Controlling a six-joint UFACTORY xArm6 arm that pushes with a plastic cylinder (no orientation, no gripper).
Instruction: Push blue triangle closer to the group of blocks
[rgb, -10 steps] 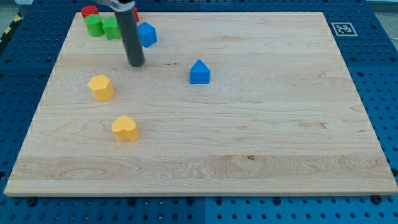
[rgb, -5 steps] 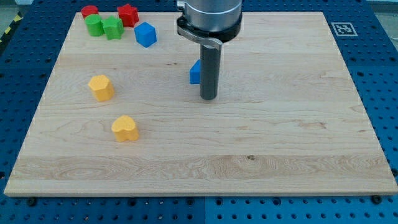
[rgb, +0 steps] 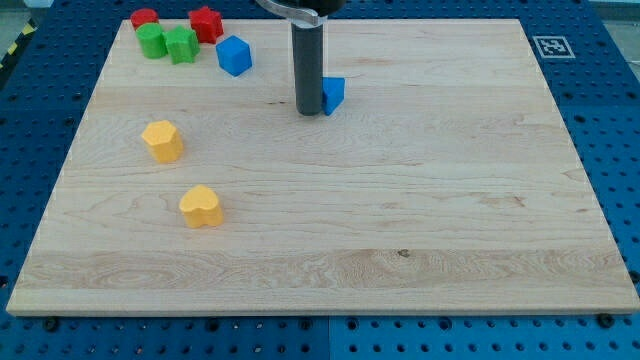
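My tip (rgb: 308, 112) touches blue triangle (rgb: 333, 93) on its left; no jaws on this tool. Risk: pushing from here drives it right, away from upper-left group.

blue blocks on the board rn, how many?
2. A blue cube sits near the view's top left beside the red and green blocks; the blue triangle is right of my tip, partly hidden by the rod. None seem fully hidden.

Dark rod coming straight down from the view's top, upright, my tip (rgb: 309, 112) resting on the board left of centre
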